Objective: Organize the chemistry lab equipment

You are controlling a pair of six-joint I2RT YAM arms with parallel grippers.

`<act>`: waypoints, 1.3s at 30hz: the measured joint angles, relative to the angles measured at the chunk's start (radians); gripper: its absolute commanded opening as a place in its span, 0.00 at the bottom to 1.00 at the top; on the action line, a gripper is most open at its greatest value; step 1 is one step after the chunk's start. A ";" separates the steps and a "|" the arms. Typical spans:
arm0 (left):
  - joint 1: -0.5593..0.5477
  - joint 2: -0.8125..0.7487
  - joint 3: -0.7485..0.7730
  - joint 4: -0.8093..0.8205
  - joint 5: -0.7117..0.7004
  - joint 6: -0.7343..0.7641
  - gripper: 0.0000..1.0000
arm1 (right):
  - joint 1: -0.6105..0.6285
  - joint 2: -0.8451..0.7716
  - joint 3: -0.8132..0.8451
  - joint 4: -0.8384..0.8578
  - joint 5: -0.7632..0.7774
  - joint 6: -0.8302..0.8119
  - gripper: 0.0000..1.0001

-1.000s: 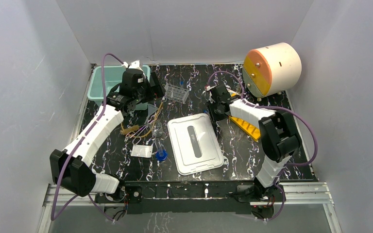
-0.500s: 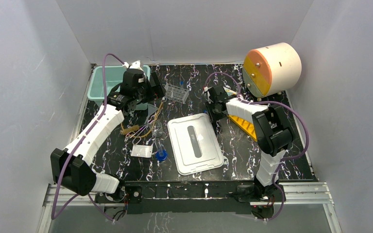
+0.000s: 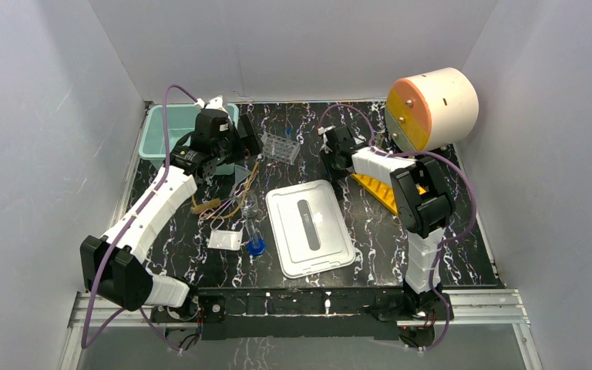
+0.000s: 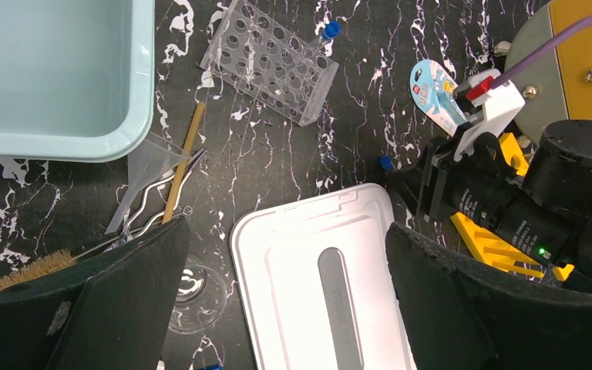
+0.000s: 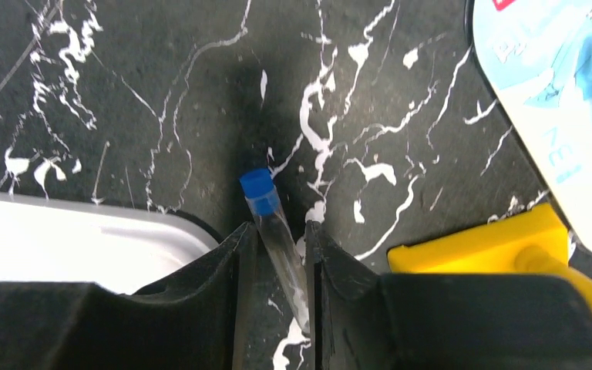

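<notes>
A blue-capped clear tube (image 5: 266, 208) lies on the black table beside the white lid's corner (image 5: 85, 231). My right gripper (image 5: 276, 231) straddles it, open: the jaws stand narrow around the slanted tube, with a gap still showing. In the top view that gripper (image 3: 331, 150) is low between the lid (image 3: 311, 227) and the yellow rack (image 3: 381, 191). My left gripper (image 4: 285, 231) hangs wide open and holds nothing, high beside the teal bin. The clear rack (image 4: 270, 62), funnel (image 4: 142, 173) and rods lie below it.
A teal bin (image 3: 162, 135) sits at the back left. The cream drum (image 3: 432, 108) stands at the back right. A blue blister packet (image 5: 555, 116) lies by the yellow rack (image 5: 478, 239). Tan tubing (image 3: 212, 204), a white packet (image 3: 225, 240) and a clear cylinder with a blue base (image 3: 256, 243) lie left of the lid.
My right gripper has moved left and toward the back of the table, and its jaws have narrowed around the blue-capped tube. The left arm has not moved.
</notes>
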 measured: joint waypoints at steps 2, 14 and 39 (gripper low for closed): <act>0.000 0.000 0.000 0.000 0.000 0.000 0.98 | 0.000 0.016 0.021 0.007 0.001 0.000 0.34; 0.000 0.000 0.000 0.002 0.021 0.007 0.98 | 0.000 0.034 0.042 0.026 -0.002 -0.056 0.24; -0.130 0.229 -0.038 0.369 0.340 -0.138 0.85 | -0.040 -0.322 0.064 0.134 -0.291 0.433 0.24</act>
